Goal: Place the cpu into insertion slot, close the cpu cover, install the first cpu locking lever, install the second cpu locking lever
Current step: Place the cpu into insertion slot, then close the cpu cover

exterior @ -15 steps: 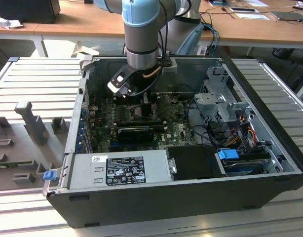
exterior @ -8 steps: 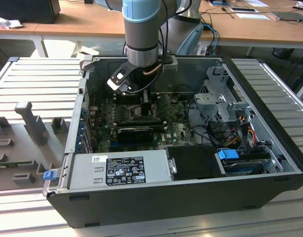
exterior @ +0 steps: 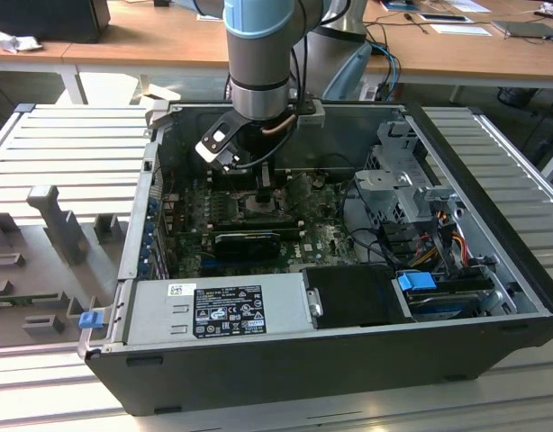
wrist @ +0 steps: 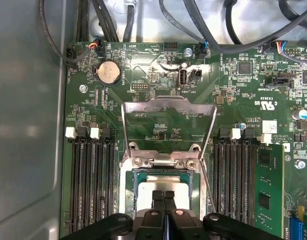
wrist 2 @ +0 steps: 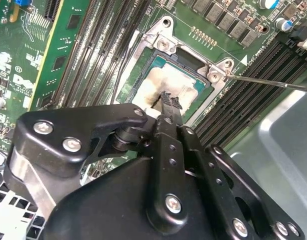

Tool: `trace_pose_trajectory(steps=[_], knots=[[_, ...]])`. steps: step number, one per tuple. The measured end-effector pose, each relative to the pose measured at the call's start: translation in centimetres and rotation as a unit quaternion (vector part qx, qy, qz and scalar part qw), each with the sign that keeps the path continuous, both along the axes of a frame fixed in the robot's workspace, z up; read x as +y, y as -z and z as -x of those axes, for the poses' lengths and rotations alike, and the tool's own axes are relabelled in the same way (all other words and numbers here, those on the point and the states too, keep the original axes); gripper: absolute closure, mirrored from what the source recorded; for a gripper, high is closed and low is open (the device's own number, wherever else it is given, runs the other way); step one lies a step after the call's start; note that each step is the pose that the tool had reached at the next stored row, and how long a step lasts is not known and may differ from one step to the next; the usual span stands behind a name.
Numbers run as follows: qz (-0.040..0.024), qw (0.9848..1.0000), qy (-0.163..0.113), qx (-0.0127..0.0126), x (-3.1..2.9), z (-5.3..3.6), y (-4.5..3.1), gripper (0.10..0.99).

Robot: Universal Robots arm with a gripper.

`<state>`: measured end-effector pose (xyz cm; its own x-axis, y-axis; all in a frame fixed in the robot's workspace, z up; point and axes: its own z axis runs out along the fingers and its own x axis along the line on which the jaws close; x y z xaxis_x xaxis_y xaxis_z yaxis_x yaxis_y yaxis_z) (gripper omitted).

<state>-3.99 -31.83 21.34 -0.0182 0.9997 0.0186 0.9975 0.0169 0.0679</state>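
Note:
In the first wrist view the cpu (wrist: 143, 186) lies flat in the insertion slot (wrist: 124, 192). Its pale grey top carries whitish smears in the second wrist view (wrist 2: 156, 82). The cpu cover (wrist: 168, 106), a thin metal frame with a square opening, stands swung open past its hinge (wrist: 166, 161). One thin locking lever (wrist: 209, 187) is raised beside the socket and shows as a wire rod (wrist 2: 268, 82). My gripper (wrist: 164, 194) (wrist 2: 171, 100) is shut, fingertips pressed together just over the cpu's top with nothing seen between them. In the exterior view the gripper (exterior: 263, 196) reaches down into the open computer case.
Black memory slots (wrist: 88, 185) flank the socket, with a green card (wrist: 268, 185) beyond one set. A coin battery (wrist: 108, 73) and cables (wrist: 193, 30) lie past the cover. The case wall (wrist: 23, 125), power supply (exterior: 218, 310), drive cage (exterior: 403, 180) and a long black card (exterior: 249, 243) crowd the case.

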Motion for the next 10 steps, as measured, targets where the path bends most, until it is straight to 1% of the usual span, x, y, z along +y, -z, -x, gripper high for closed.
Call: trace_pose_trajectory(steps=[3, 10], knots=[[0.0, 1.0, 0.0, 0.0, 0.0, 0.0, -0.1, 0.98], [0.0, 1.0, 0.0, 0.0001, 0.0, 0.0, -0.79, 0.98]])
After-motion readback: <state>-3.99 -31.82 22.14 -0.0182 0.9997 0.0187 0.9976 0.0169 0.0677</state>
